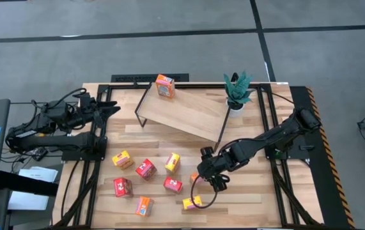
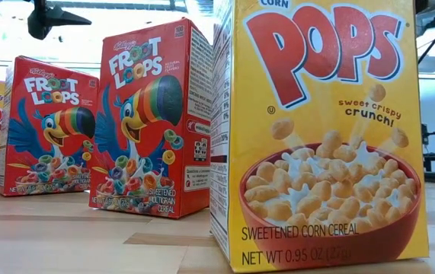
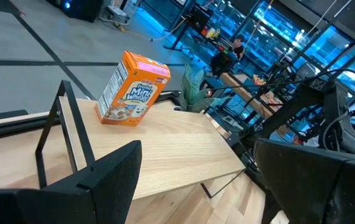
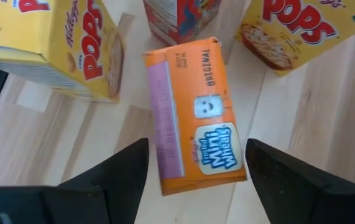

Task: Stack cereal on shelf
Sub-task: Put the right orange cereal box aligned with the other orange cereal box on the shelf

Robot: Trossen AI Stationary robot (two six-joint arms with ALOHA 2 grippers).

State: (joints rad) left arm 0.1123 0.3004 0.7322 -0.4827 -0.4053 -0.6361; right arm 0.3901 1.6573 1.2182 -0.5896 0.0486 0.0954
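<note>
Yellow box (image 2: 320, 137) reads "Corn Pops"; red boxes (image 2: 152, 122) "Froot Loops"; orange box (image 4: 193, 115) between the right hand's fingers "Frosted Mini Wheats".

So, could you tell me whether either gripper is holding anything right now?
Nothing is held. The right gripper straddles a standing orange Mini-Wheats box with fingers open; the left gripper is open and empty.

One orange cereal box (image 1: 165, 85) stands on the shelf (image 1: 188, 112) beside a potted plant (image 1: 237, 91). The right gripper (image 1: 209, 179) hovers among boxes scattered on the counter (image 1: 246, 198); the left arm (image 1: 61, 124) waits at the counter's left edge.

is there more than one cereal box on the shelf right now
No, only one orange cereal box stands on the shelf.
</note>
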